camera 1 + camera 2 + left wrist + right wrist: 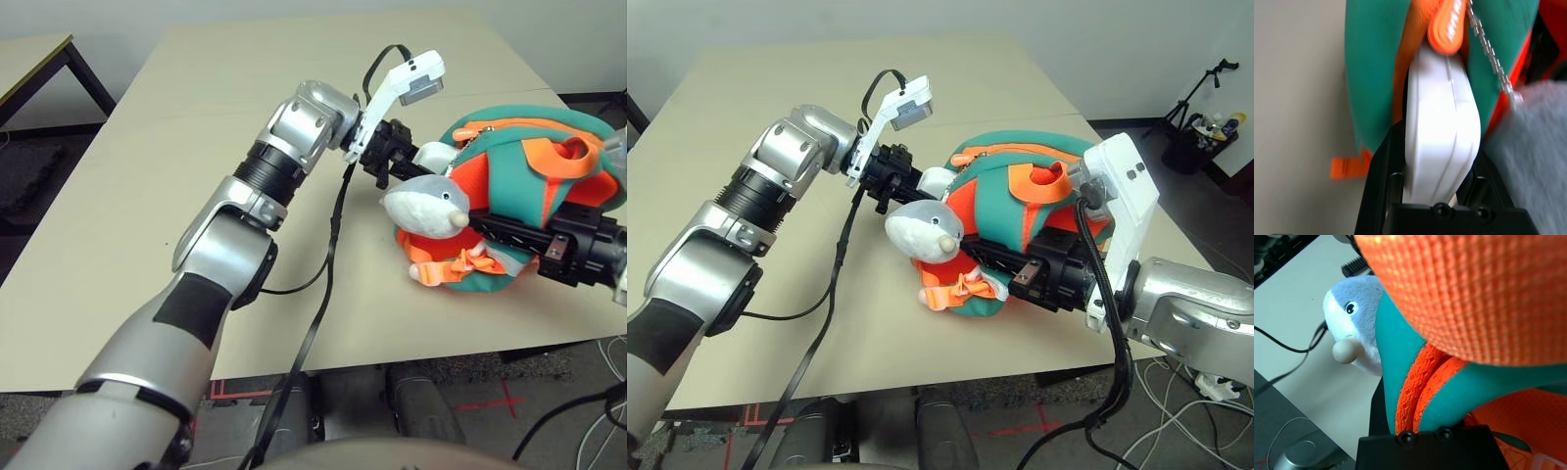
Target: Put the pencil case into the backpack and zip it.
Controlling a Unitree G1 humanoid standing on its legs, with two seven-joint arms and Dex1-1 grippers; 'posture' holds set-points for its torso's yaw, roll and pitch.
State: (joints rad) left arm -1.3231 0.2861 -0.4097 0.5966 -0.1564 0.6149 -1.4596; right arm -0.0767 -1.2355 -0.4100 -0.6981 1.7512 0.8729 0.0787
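Left tool (1442, 196) clamped on pencil case (1442, 132), feeding it end-first into backpack (1019, 162) opening. Right tool (1422, 423) pinches backpack trim, bracing it on table (196, 147).

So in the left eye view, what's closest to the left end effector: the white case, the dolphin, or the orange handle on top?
1. Case: held in the left end effector.
2. Dolphin: just below it.
3. Handle: farthest, toward the robot's right.

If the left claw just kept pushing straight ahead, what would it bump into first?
The left gripper already holds the pencil case; straight ahead is the backpack, probably its opening, though depth is unclear.
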